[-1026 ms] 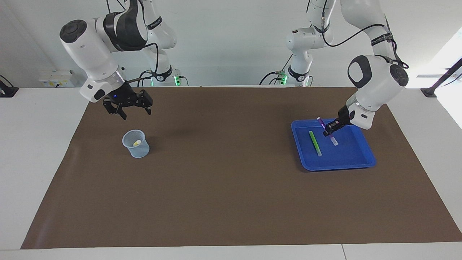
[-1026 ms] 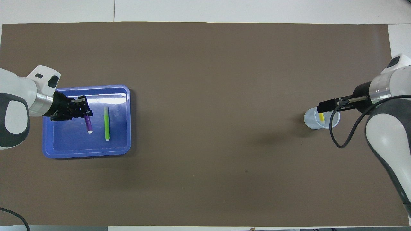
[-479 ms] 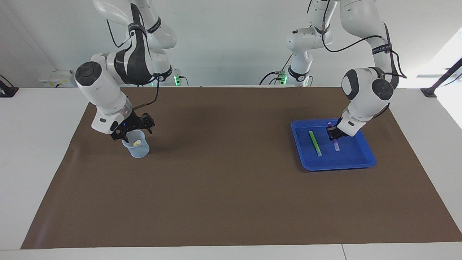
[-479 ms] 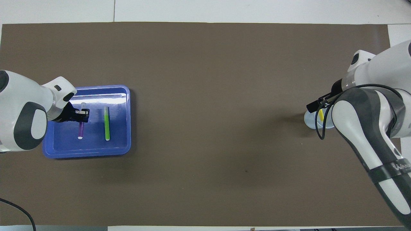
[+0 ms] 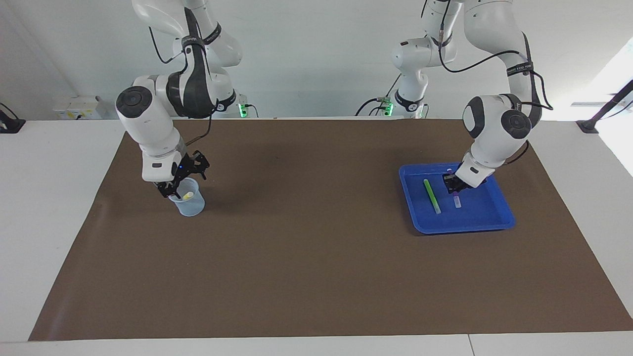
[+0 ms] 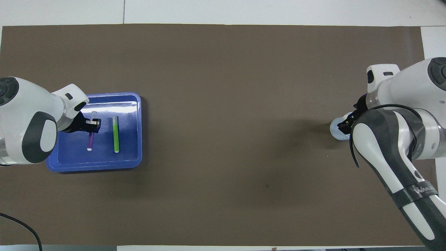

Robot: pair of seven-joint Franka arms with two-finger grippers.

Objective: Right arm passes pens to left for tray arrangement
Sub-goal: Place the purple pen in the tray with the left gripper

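White table (image 5: 54, 207) carrying a large brown mat (image 5: 316, 257) that is covering most of its top; bare white margins are showing at both ends and along the edges (image 6: 244, 12). A pale, plain wall (image 5: 306, 54) is rising at the robots' end. A white socket box (image 5: 79, 107) is sitting against it. Bright daylight is flooding in at the left arm's end (image 5: 618, 79).

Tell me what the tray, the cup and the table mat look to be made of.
Tray: likely glossy blue plastic; its floor shows a bright glare in the overhead view. Cup: thin translucent plastic, bluish; the yellow pen shows inside. Mat: matte brown sheet, perhaps paper or vinyl, with no shine.
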